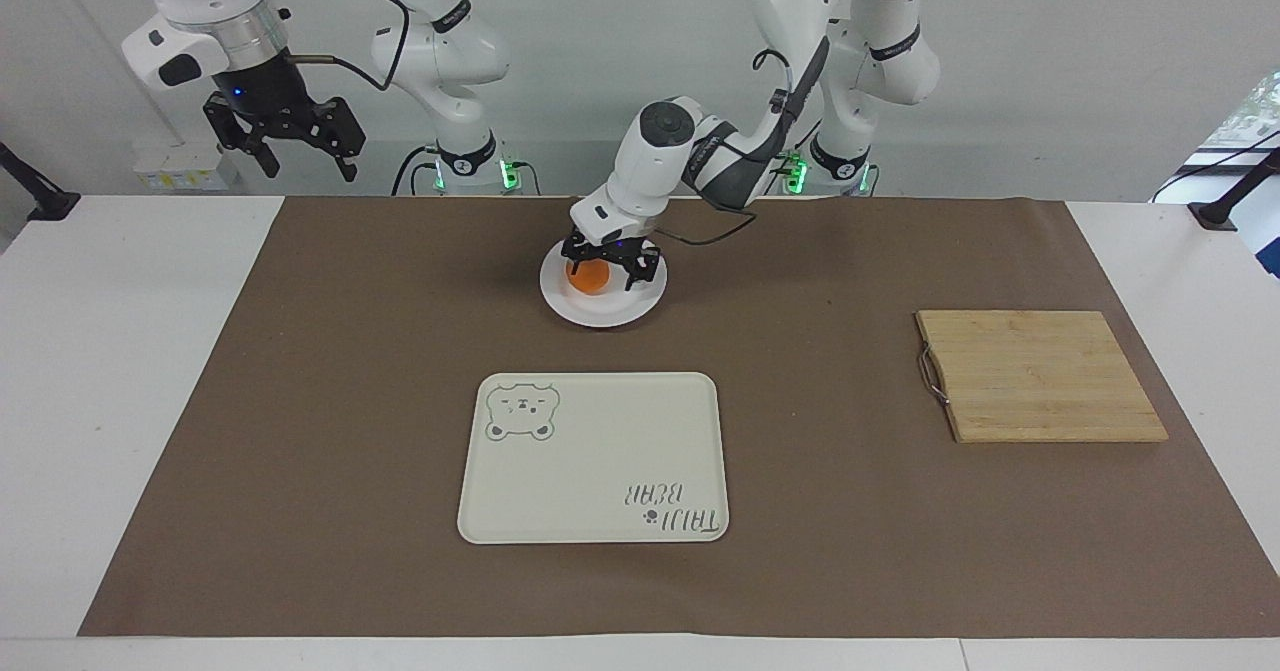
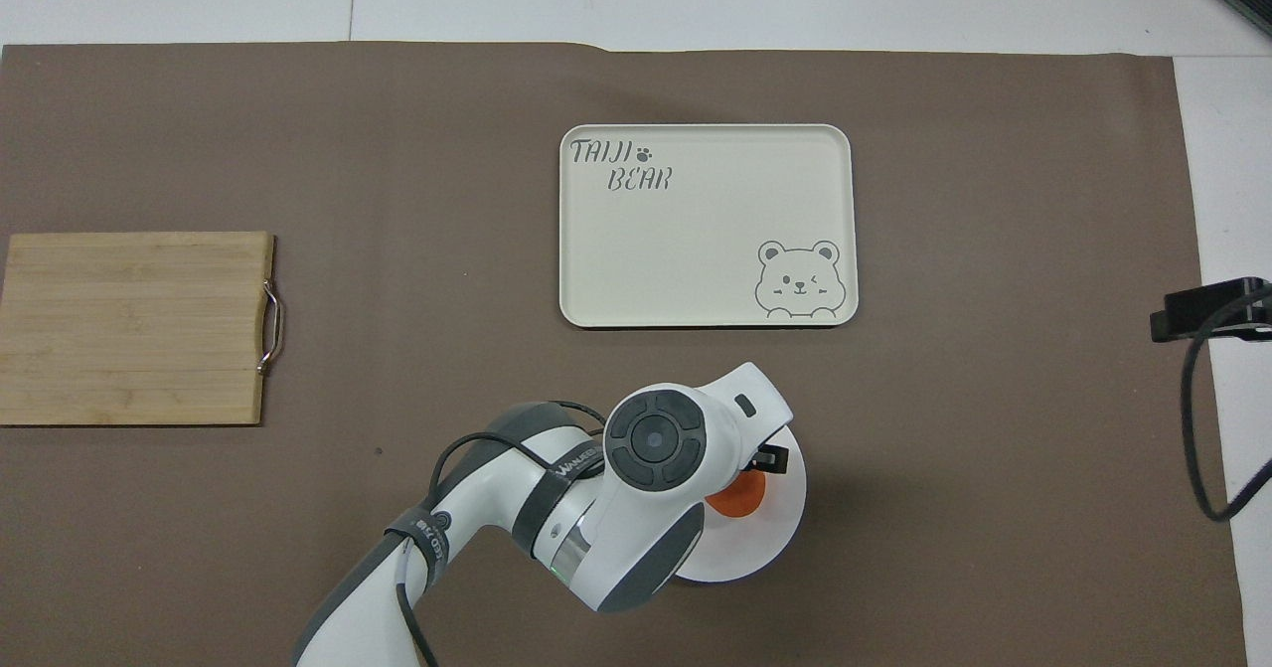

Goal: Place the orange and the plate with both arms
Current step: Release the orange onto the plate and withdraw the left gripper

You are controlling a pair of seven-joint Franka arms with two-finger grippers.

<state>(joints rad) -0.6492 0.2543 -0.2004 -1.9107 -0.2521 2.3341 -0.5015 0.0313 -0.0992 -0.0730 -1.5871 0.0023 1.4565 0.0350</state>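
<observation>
Cream bear tray lies mid-mat; wooden cutting board well apart.

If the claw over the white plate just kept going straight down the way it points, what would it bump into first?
Most likely the orange: the left gripper points down with open fingers either side of it, so the palm would meet the fruit, or the fingertips the plate under it. Depth makes that order uncertain.

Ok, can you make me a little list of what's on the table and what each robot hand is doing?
orange: sitting on the plate
plate: on the brown mat, nearer the robots than the bear tray
left gripper: open, just above the orange, fingers on either side of it
right gripper: open, waiting up high at its own end
bear tray: mid-mat, nothing on it
wooden board: toward the left arm's end
</observation>
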